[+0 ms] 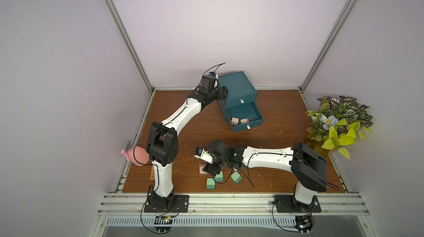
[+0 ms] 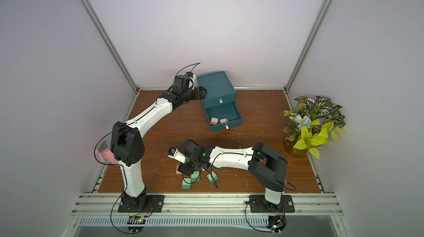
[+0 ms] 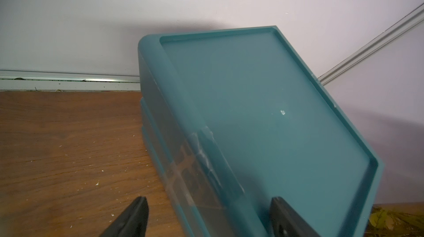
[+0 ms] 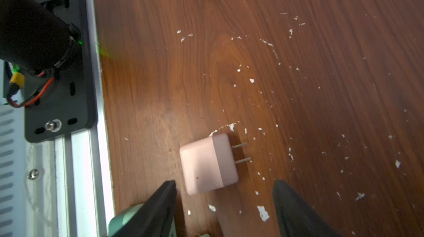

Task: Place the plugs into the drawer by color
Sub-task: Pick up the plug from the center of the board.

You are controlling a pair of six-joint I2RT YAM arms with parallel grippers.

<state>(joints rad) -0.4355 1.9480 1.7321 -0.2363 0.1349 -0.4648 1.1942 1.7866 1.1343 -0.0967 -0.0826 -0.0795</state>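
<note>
1. The right gripper [image 4: 223,181] is hovering low over the wooden table [image 1: 286,121] near its front edge. Its jaws are standing wide apart and holding nothing.
2. A peach plug [image 4: 206,163] is lying on its side on the table just ahead of the black fingers [image 4: 165,201], in line with the gap between them. Its two metal prongs are lying level with the tabletop (in both top views the wrist is hiding most of it).
3. Three green plugs [image 1: 219,176] are sitting in a loose cluster just beside that gripper, toward the table's front edge.
4. The dark teal cabinet [image 1: 236,85] is standing near the back wall. The drawer [image 1: 257,115] under the top drawer [image 1: 241,101] is standing pulled out, while the top drawer is sitting closed.
5. Two peach plugs [image 1: 235,121] are resting close together at the front of the pulled-out drawer.
6. The left gripper [image 3: 208,199] is straddling the cabinet's upper side edge with jaws apart. One finger is over the top panel and the other is beside the wall. Whether either is pressing on the cabinet cannot be told.
7. A leafy plant [image 1: 337,123] is standing at the table's right side.
</note>
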